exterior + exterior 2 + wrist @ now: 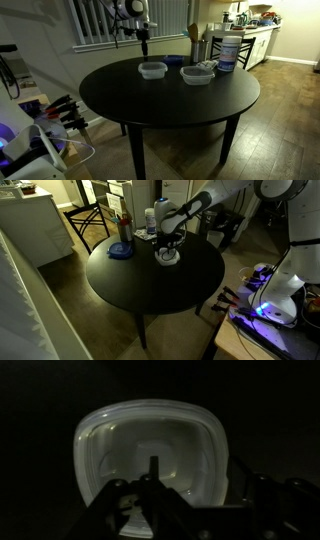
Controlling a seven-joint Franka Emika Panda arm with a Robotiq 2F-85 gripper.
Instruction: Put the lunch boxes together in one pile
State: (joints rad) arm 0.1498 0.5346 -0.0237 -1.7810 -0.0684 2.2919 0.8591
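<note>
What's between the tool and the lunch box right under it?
Nothing. In an exterior view the tool hangs over the lunch box with only air between. The wrist view shows its open inside unblocked.

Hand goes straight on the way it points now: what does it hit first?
The clear lunch box directly below the hand, roughly at its middle. How far above it the hand sits is unclear.
</note>
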